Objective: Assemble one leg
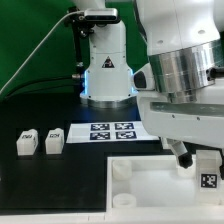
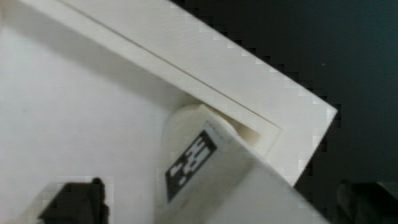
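The gripper [image 1: 206,170] is open at a leg [image 1: 208,172] standing upright in the tray [image 1: 150,185], at the tray's corner nearest the table's front edge on the exterior view's right. Two more legs [image 1: 40,142] are standing near the opposite side, beside the marker board [image 1: 112,132].

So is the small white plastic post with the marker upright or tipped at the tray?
Upright: the leg stands tall at the corner of the large white square tray on the exterior view's right, marker facing out. Socket seating: cannot tell.

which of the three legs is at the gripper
The leg at the exterior view's right, in the tray; the other two legs sit untouched on the table at left.
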Robot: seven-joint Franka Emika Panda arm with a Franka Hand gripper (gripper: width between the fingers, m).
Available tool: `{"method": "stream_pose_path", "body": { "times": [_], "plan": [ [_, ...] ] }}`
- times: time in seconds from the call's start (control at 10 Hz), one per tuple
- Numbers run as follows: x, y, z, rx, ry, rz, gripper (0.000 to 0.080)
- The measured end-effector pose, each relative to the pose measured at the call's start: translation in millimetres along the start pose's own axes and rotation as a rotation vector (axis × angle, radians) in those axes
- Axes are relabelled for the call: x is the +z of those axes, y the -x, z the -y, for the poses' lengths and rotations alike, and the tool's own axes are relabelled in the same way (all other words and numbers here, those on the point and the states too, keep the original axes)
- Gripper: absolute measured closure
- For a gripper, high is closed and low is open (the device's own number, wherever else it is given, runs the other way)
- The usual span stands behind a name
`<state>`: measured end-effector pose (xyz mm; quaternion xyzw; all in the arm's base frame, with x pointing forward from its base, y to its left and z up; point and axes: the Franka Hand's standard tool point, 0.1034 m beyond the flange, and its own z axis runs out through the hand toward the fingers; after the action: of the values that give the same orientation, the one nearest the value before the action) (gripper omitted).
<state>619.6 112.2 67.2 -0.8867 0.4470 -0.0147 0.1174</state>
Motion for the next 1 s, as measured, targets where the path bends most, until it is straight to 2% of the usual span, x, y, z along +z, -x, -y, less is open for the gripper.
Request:
{"method": "stream_pose_path", "body": {
  "times": [0.1,0.2,0.3,0.4,0.6,0.7,0.8,0.9,1.0],
  "plan": [
    [0.3,2.0,0.6,-0.162,0.022,-0.007,0.015],
    [0.5,7.6,4.8,-0.375,0.064,-0.022,0.015],
    [0.1,8.9,6.4,-0.555,0.086,-0.02,0.015],
    [-0.6,6.8,6.6,-0.691,0.092,-0.021,0.015],
    [-0.6,5.0,5.8,-0.731,0.091,-0.02,0.015],
    [-0.5,5.4,6.0,-0.69,0.089,-0.021,0.0249],
    [-0.6,5.2,5.8,-0.686,0.089,-0.021,0.0249],
    [-0.4,5.8,6.1,-0.608,0.086,-0.023,0.0427],
    [0.1,5.0,4.5,-0.481,0.086,-0.027,0.0427]
  ]
}}
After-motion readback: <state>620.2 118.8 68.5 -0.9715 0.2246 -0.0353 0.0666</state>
